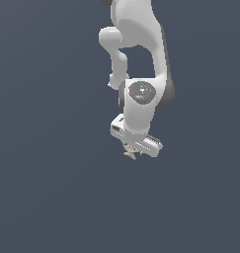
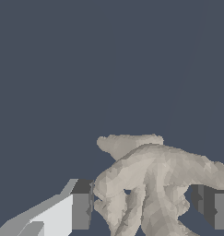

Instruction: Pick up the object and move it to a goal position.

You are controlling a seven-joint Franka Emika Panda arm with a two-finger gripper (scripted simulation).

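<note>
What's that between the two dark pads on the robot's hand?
The spiky beige object. In the wrist view it fills the gap between the hand's two pads; the exterior view shows it poking out beneath the hand.

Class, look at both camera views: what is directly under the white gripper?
Under the gripper sits the beige spiky star-shaped piece, between the fingers. The gripper body hides its upper part in the exterior view; the contact points are unclear.

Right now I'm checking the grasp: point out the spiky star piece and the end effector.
spiky star piece [image 2: 150,184], wrist view, on its thick central body.
end effector [image 1: 133,151], exterior view, midway between the fingertips, below the white hand.
</note>
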